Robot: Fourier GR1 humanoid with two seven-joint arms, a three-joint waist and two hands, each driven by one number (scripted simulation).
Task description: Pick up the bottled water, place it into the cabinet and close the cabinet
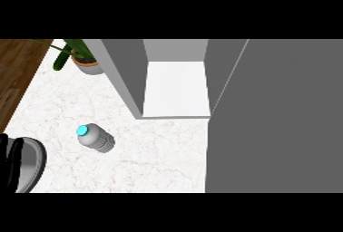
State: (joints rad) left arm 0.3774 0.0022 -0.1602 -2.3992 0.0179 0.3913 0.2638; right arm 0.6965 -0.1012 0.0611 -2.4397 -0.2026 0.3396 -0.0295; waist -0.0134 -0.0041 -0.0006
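In the head view I see the bottled water point(95, 137) standing on the white marble counter point(154, 158), its cyan cap toward the upper left, in front of and left of the open cabinet point(175, 86). The cabinet's grey door point(275, 122) is swung wide open and fills the right side. A potted plant point(81, 56) sits just left of the cabinet. My left hand point(5, 158) barely shows at the left edge; I cannot tell its fingers. My right hand is out of sight.

grey bottled water point(95, 138) upright, cabinet point(175, 90) open
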